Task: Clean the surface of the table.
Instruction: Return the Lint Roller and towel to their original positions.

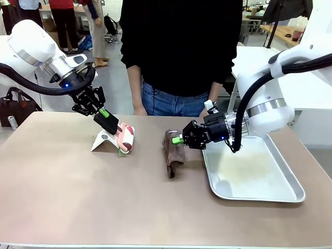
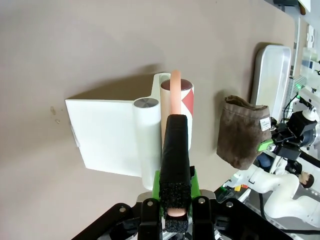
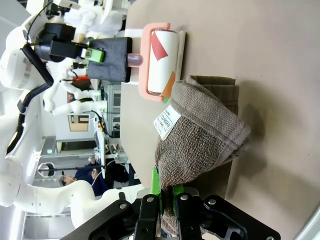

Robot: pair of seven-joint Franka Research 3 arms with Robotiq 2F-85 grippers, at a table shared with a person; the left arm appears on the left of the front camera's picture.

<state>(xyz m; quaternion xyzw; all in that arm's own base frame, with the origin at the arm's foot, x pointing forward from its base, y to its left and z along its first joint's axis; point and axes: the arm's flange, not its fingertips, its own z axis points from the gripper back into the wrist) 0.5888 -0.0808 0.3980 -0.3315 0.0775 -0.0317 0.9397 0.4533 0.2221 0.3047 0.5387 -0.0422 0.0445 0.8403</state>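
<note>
Right end effector (image 3: 167, 200) pinching brown towel (image 3: 200, 145); lint roller (image 3: 160, 62) beyond, seemingly apart.

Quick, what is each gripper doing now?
Left gripper: closed on the lint roller handle.
Right gripper: closed on the brown towel.

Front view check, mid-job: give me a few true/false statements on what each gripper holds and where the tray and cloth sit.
1. The left gripper is shut on the lint roller. True.
2. The right gripper is open above the tray. False: it is shut on the brown cloth.
3. The cloth lies in the tray. False: it hangs to the table, left of the tray.
4. A white stand sits beside the roller. True.
</note>
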